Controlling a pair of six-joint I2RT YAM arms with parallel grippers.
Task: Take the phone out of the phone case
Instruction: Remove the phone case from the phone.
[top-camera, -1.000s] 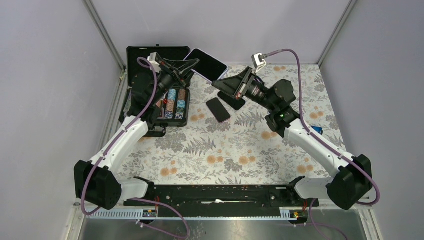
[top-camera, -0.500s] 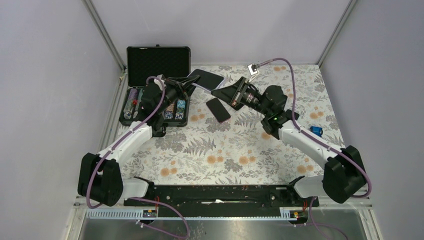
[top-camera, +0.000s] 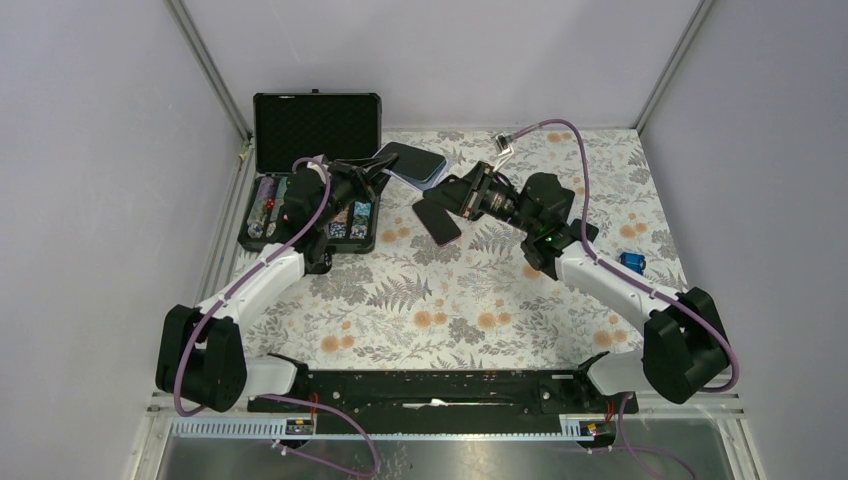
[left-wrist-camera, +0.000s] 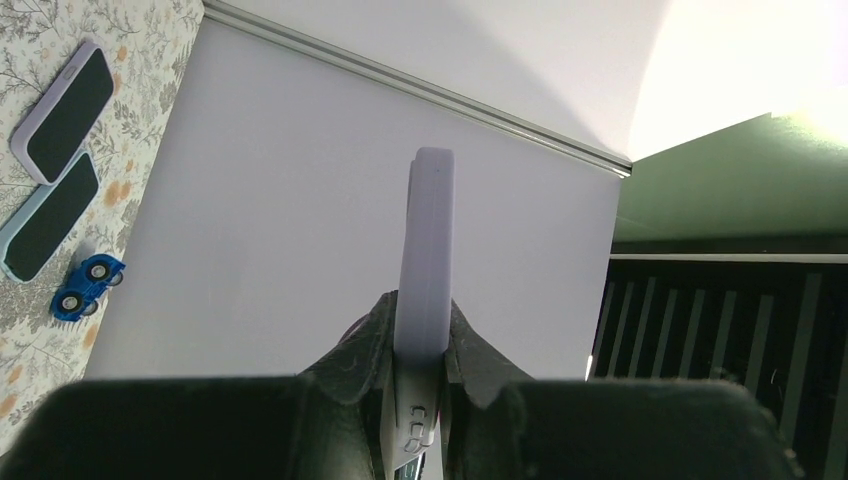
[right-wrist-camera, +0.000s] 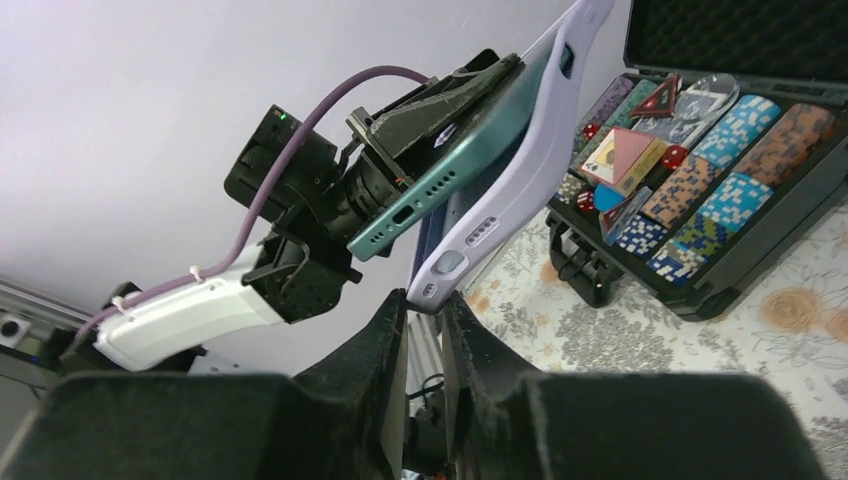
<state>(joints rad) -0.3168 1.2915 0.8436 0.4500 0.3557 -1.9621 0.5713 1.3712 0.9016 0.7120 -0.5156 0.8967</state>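
Observation:
A teal phone (right-wrist-camera: 440, 170) sits partly out of its lilac phone case (right-wrist-camera: 520, 170), held in the air at the back of the table (top-camera: 410, 163). My left gripper (left-wrist-camera: 422, 330) is shut on one end of the phone and case, whose lilac edge stands straight up between its fingers. My right gripper (right-wrist-camera: 425, 300) is shut on the case's free corner. There the case bows away from the phone's bottom edge. In the top view the left gripper (top-camera: 375, 165) and the right gripper (top-camera: 450, 190) face each other across the phone.
An open black box of poker chips (top-camera: 310, 215) stands at the back left, just under the left arm. A dark phone (top-camera: 437, 220) lies on the floral cloth below the right gripper. A blue toy car (top-camera: 632, 260) sits at the right.
Both grippers have come down toward the table with the phone between them. The phone, raised and tilted a second ago, now lies lower and flatter. The right gripper has hardly shifted sideways.

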